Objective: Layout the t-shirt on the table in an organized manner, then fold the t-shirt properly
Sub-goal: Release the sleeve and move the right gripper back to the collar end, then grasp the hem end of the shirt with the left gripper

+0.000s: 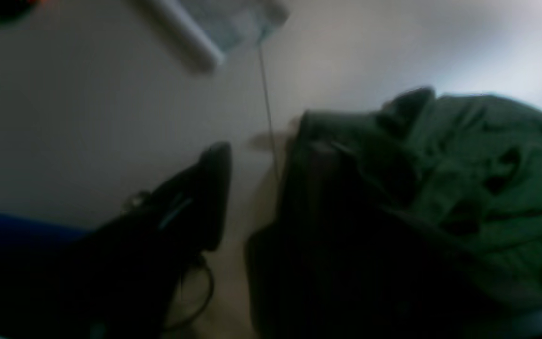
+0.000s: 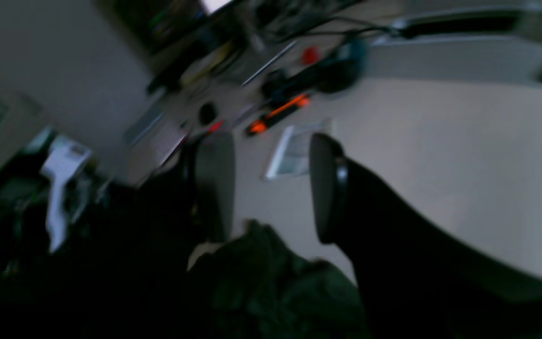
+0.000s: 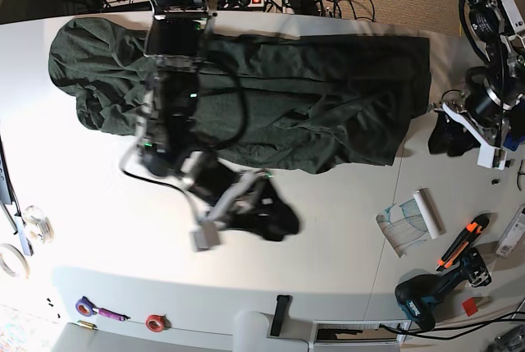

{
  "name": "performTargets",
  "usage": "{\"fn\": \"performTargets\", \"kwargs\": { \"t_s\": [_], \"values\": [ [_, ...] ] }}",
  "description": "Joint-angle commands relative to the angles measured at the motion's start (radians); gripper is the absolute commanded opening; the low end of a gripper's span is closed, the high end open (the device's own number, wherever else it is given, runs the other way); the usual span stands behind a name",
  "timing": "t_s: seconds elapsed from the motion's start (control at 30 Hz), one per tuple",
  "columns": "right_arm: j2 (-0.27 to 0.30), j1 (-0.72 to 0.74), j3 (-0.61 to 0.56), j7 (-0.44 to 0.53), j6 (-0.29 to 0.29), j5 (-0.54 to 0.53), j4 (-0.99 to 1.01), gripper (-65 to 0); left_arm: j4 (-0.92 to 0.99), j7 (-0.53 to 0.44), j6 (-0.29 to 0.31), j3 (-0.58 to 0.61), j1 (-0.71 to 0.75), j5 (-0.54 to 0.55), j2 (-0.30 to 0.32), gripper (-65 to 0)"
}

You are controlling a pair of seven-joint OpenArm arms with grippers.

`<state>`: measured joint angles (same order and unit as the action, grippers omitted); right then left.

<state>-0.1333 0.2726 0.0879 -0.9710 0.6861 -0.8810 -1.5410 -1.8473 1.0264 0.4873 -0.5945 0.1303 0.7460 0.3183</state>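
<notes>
The dark green t-shirt [image 3: 328, 98] lies crumpled lengthwise across the far half of the white table [image 3: 98, 221]. Its left end is bunched. My right gripper [image 3: 275, 212] hovers over bare table just in front of the shirt's near edge. In the right wrist view this gripper [image 2: 271, 183] is open with nothing between its fingers, and a fold of shirt [image 2: 261, 282] sits near their base. My left gripper [image 3: 451, 134] stays just off the shirt's right edge. In the blurred left wrist view it [image 1: 261, 174] looks open, with green cloth [image 1: 487, 179] beside its right finger.
At the right front lie a paper roll [image 3: 426, 212], an orange-black tool [image 3: 459, 241] and a drill [image 3: 435, 299]. Tape rolls [image 3: 33, 221] sit at the left edge. A red ring [image 3: 154, 322] and a purple item [image 3: 82, 307] lie at the front.
</notes>
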Motion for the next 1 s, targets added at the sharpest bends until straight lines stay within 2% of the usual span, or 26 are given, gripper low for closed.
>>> {"fn": "performTargets", "kwargs": {
  "t_s": [0.0,0.07,0.13,0.23,0.33,0.4,0.57,0.83,0.97],
  "values": [
    [-0.003,0.020,0.033,0.008,0.012,-0.047,-0.017,-39.2,-0.015,-0.006,0.002,-0.003,0.011,0.017,0.014,-32.8],
    [0.005,0.009,0.109,-0.016,0.012,-0.100,-0.018,-39.2,-0.015,0.005,-0.042,-0.004,0.051,0.017,0.014,-28.1],
    [0.019,-0.006,0.180,-0.042,0.012,-0.177,-0.018,-39.2,-0.015,0.031,-0.081,-0.004,0.097,0.017,0.014,-26.2],
    [0.042,-0.019,0.277,-0.102,0.012,-0.249,-0.018,-39.2,-0.015,0.029,-0.100,-0.004,0.170,0.033,0.014,-26.1],
    [0.068,-0.043,0.342,-0.117,0.012,-0.287,-0.018,-39.2,-0.015,0.028,-0.103,-0.004,0.222,0.111,0.012,-26.1],
    [0.080,-0.063,0.373,-0.119,0.012,-0.290,-0.018,-39.2,-0.015,0.029,-0.104,-0.004,0.241,0.147,0.003,-26.1],
    [0.126,-0.116,0.401,-0.118,0.012,-0.290,-0.018,-39.2,-0.003,0.019,-0.114,-0.005,0.254,0.154,-0.054,-26.1],
    [0.165,-0.137,0.429,-0.117,0.012,-0.289,-0.018,-39.2,0.181,-0.032,-0.113,-0.017,0.192,0.230,-0.055,-26.1],
    [0.167,-0.137,0.456,-0.117,0.012,-0.289,-0.018,-39.2,0.280,-0.024,-0.075,-0.095,0.130,0.281,-0.055,-26.1]
  ]
}}
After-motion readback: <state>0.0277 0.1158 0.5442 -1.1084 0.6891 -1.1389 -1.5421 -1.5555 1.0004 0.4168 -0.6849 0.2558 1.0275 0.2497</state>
